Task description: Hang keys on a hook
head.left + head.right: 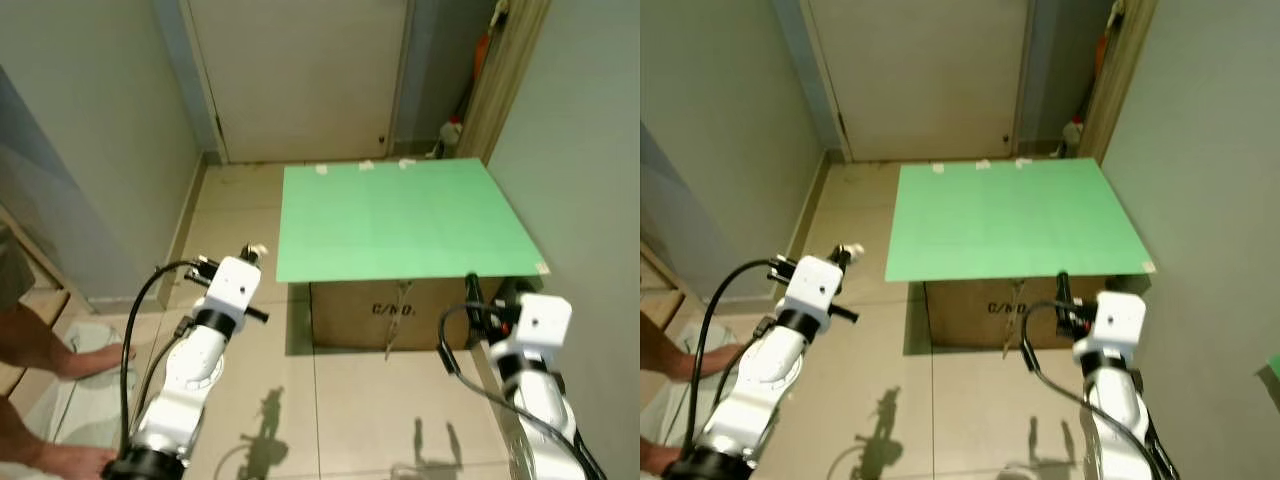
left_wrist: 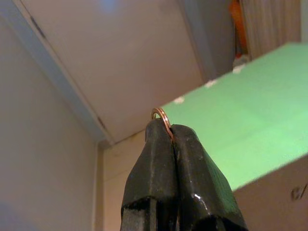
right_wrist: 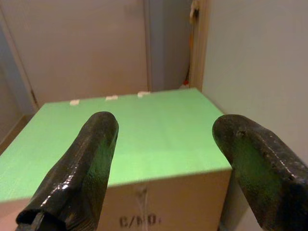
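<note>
At the far left a person's bare foot [image 1: 95,355] and leg rest on the floor close beside the left arm — a swing of that arm outward could brush them, and they narrow the room for a turn. The left gripper [image 2: 169,132] is raised over the tiled floor just left of the green board [image 1: 400,215], its fingers clenched tight on a thin copper-coloured key ring [image 2: 162,120]; no more than a small arc of the ring peeks above the fingertips, and whether keys hang below it cannot be seen. That shallow pinch is the main risk, I judge: a jolt while walking or a knock against a wall could twist the ring out, and it would drop to the tiles. No hook can be made out from here, so the robot probably has to find one and turn toward it. The board lies flat on a cardboard box [image 1: 390,315] straight ahead, blocking the way to the closed door [image 1: 300,75] behind it. To the right the right gripper [image 3: 166,159] hovers over the board's near edge with its fingers spread wide and nothing between them; the wall stands close on that side, and a bottle [image 1: 452,135] sits in the far corner.
</note>
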Motion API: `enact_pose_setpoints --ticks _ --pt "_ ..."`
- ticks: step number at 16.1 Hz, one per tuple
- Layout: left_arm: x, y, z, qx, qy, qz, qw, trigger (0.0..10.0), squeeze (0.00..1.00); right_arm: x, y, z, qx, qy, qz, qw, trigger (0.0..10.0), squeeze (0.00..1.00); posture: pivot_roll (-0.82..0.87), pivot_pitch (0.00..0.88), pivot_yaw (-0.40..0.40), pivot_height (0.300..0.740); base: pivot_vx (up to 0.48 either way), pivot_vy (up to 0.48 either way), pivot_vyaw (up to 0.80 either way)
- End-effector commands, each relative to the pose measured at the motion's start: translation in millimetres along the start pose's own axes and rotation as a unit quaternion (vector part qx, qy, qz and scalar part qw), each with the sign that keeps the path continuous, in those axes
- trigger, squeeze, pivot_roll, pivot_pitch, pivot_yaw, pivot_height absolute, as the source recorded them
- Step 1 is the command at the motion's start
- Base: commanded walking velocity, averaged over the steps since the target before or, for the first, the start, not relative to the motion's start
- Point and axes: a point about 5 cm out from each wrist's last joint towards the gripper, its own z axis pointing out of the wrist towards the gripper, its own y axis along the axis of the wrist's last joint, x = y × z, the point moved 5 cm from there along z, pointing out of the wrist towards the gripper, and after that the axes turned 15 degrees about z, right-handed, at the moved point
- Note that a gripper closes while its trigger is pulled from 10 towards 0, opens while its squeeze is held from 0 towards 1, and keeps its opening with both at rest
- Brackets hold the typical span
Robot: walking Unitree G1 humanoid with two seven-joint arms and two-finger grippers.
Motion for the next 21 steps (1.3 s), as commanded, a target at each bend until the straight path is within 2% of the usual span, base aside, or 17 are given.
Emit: enact_pose_setpoints --ticks 1,2,3,6,9,13,15,17,21 --pt "7.1 18 6.4 -0.037 0.022 -0.004 0.999 0.0 0.00 -3.7 1 3.1 -0.007 -0.008 0.000 1.000 10.0 0.00 -0.15 0.000 0.046 0.740 0.000 0.000 0.00" --pt "4.3 19 8.8 -0.038 0.016 -0.014 0.999 0.0 0.00 -3.8 -2 4.6 -0.004 -0.008 0.002 1.000 10.0 0.00 -0.15 0.000 0.045 0.740 0.000 0.000 0.00" --pt "-2.2 19 13.8 -0.028 -0.009 -0.049 0.998 0.0 0.00 -1.7 -5 7.9 0.007 -0.005 0.010 1.000 10.0 0.00 -0.15 0.000 0.043 0.740 0.000 0.000 0.00" --pt "-5.4 23 20.7 -0.030 -0.046 -0.085 0.995 0.0 0.00 6.4 -6 13.1 0.014 0.009 0.017 1.000 10.0 0.00 -0.14 0.000 0.042 0.740 0.000 0.000 0.00" --pt "-9.2 27 24.5 -0.042 -0.070 -0.082 0.993 0.0 0.00 12.3 -8 15.2 0.020 0.018 0.020 0.999 10.0 0.00 -0.15 0.000 0.049 0.740 0.000 0.274 -0.68" --pt "-16.0 30 27.9 -0.045 -0.097 -0.100 0.989 0.0 0.00 12.2 -8 15.9 0.020 0.019 0.022 0.999 10.0 0.00 -0.17 0.000 0.056 0.740 0.000 0.472 -0.78" --pt "-27.0 33 30.1 -0.049 -0.131 -0.106 0.984 0.0 0.00 12.6 -9 16.2 0.024 0.021 0.018 0.999 10.0 0.00 -0.18 0.000 0.065 0.740 0.000 0.459 -0.77" --pt "-32.2 33 31.4 -0.048 -0.152 -0.100 0.982 0.0 0.00 12.3 -10 15.9 0.026 0.022 0.015 0.999 10.0 0.00 -0.18 0.000 0.070 0.740 0.000 0.000 -0.77" --pt "-25.7 37 40.6 -0.060 -0.159 -0.084 0.982 0.0 0.00 10.9 -14 10.3 0.032 0.020 0.014 0.999 10.0 0.00 -0.20 0.000 0.083 0.740 0.000 0.000 -0.77"
